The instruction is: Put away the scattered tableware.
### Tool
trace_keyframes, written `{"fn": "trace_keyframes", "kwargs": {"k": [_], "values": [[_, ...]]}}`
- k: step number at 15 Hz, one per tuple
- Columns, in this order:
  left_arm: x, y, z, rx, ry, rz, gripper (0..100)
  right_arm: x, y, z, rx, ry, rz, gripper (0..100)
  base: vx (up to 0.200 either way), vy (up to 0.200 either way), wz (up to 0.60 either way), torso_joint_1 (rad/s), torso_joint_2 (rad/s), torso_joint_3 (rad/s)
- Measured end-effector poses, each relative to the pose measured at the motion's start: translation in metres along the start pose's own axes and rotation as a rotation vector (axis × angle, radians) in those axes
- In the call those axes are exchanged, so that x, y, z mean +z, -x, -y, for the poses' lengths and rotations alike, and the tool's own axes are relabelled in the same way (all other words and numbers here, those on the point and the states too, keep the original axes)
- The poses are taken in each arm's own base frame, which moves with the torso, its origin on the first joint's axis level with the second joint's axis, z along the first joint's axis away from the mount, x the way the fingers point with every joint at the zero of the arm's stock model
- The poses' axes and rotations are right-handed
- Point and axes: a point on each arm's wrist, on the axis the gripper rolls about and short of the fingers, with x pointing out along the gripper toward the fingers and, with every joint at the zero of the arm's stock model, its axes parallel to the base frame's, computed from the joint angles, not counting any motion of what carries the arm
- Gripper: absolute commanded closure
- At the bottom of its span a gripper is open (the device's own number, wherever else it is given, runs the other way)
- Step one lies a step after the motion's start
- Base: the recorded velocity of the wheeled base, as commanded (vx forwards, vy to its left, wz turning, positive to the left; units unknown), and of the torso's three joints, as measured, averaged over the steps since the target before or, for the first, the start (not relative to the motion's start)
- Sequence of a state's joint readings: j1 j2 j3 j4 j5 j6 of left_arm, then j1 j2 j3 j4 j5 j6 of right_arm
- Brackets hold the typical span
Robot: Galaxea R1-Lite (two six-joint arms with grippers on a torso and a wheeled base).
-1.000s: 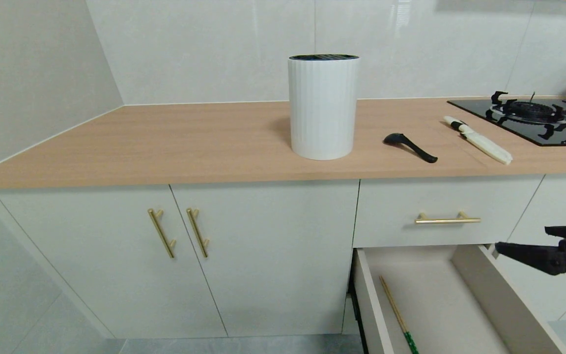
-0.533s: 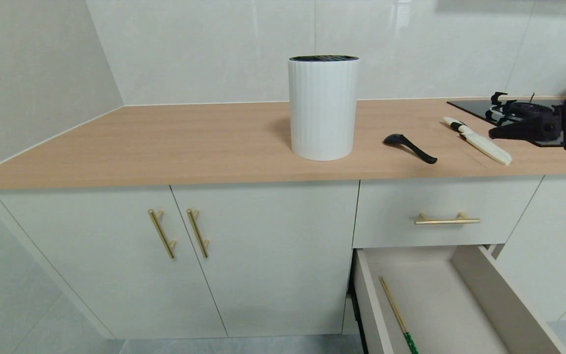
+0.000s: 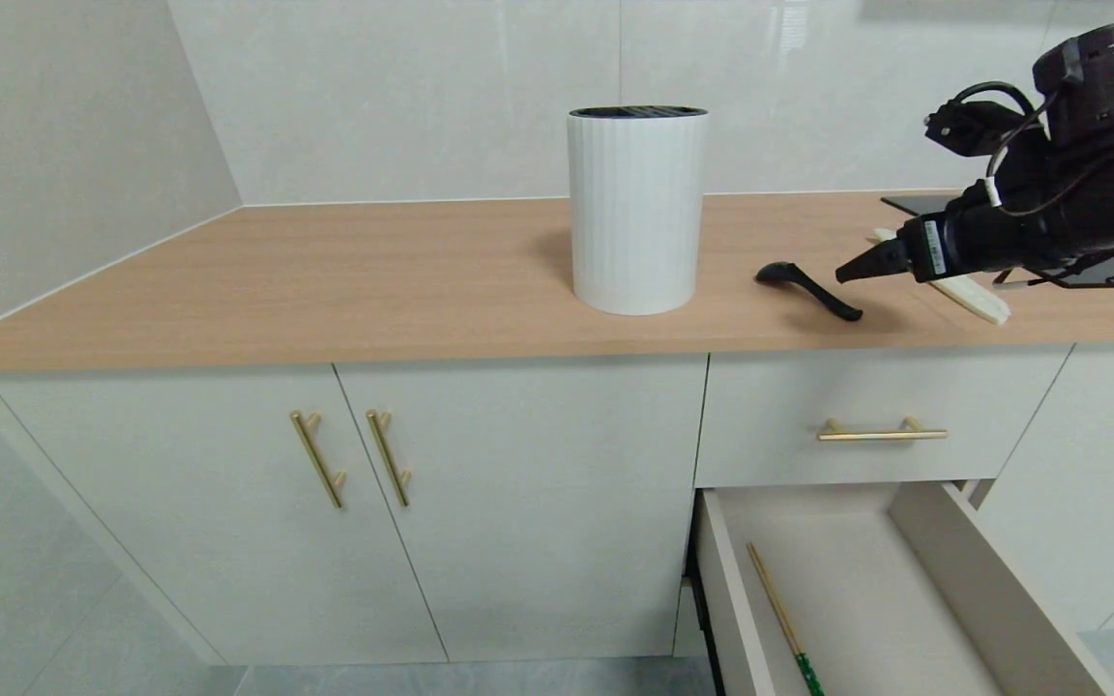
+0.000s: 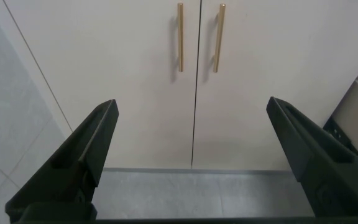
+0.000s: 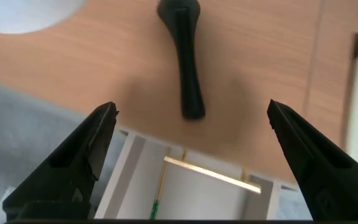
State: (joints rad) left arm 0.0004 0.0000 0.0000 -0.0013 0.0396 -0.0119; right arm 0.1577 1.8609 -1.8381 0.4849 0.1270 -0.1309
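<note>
— Head camera?
— High and set back, facing forward and down: counter (image 3: 373, 280), doors (image 3: 518, 503) and open drawer (image 3: 866, 599) all fit.
— Wrists?
— Left sits low, facing the doors, fairly near. Right hangs close above the counter's front edge, looking down on the spoon (image 3: 808, 288) and drawer, both shared with the head camera.

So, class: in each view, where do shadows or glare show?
Head view: white holder throws a soft shadow leftward on the countertop; wall tiles show pale glare. Right wrist view: faint shadow beside the black spoon. Left wrist view: door handles cast soft shadows on the cabinet doors.
</note>
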Motion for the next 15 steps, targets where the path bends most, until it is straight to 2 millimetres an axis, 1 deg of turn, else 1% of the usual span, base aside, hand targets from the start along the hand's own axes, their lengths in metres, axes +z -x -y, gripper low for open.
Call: {"fn": "trace_keyframes", "kwargs": {"k": [3,6,9,15], "values": [[0.0,0.0,0.0,0.0,0.0,0.0,0,-0.004,-0.031,0.003,0.006,0.003,-0.033,0,0.0,0.0,0.0,0.0,0.0,0.0],[0.0,0.0,0.0,0.0,0.0,0.0,0,-0.005,-0.051,0.005,0.009,0.002,-0.042,0,0.0,0.0,0.0,0.0,0.0,0.0],[0.0,0.0,0.0,0.0,0.0,0.0,0,-0.007,-0.062,0.005,0.014,0.0,-0.052,0,0.0,0.0,0.0,0.0,0.0,0.0],[0.0,0.0,0.0,0.0,0.0,0.0,0,-0.005,-0.07,0.005,0.025,0.0,-0.016,0,0.0,0.0,0.0,0.0,0.0,0.0]]}}
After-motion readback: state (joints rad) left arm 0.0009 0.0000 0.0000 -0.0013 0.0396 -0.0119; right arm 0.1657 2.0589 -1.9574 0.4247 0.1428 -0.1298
